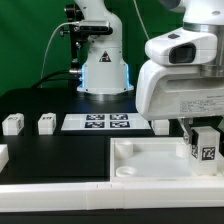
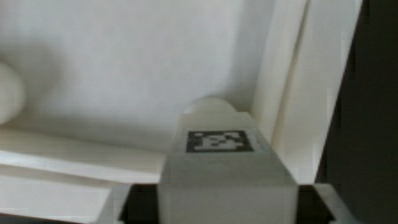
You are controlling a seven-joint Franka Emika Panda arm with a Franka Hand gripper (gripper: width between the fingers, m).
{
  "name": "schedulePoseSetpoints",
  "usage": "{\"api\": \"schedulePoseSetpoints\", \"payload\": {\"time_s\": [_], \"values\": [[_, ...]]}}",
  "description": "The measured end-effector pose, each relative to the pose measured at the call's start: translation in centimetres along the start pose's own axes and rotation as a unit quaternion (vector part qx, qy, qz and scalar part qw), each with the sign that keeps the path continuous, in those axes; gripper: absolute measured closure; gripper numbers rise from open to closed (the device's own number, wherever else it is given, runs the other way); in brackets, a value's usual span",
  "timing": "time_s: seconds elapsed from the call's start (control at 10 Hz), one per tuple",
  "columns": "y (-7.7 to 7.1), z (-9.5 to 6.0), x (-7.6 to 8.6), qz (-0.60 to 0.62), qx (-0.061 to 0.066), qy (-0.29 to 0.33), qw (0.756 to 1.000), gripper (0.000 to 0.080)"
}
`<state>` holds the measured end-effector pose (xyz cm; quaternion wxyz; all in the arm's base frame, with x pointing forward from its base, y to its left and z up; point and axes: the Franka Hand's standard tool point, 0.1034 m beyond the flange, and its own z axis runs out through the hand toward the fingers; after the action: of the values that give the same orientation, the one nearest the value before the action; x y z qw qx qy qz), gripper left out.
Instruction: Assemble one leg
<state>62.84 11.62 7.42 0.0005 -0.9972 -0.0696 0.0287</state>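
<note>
Low frontal exterior view; downward close wrist view, both on tagged leg (image 1: 207, 149) (image 2: 221, 160).

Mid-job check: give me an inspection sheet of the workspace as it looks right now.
Surface: black table, with a white wall along its near edge.
Job's things: one leg with a marker tag is held over the large white tray at the exterior view's right; the wrist view shows it near the tray's corner. Whether it touches the tray cannot be told.
Clutter: two more small white blocks on the table at the exterior view's left; the marker board beside them.
Tool: the tool is shut on the leg.
Cables: cables hang by the arm's base.
Surroundings: green backdrop.
</note>
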Motion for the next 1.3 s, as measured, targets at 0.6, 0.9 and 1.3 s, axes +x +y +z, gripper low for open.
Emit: {"api": "schedulePoseSetpoints", "payload": {"time_s": [0.6,0.9,1.3], "values": [[-0.15,0.00,0.00,0.139,0.002,0.000,0.990,0.0507],[-0.65,0.00,0.06,0.322,0.003,0.003,0.947,0.0506],[-0.77,-0.08,0.16,0.520,0.004,0.005,0.854,0.0506]]}}
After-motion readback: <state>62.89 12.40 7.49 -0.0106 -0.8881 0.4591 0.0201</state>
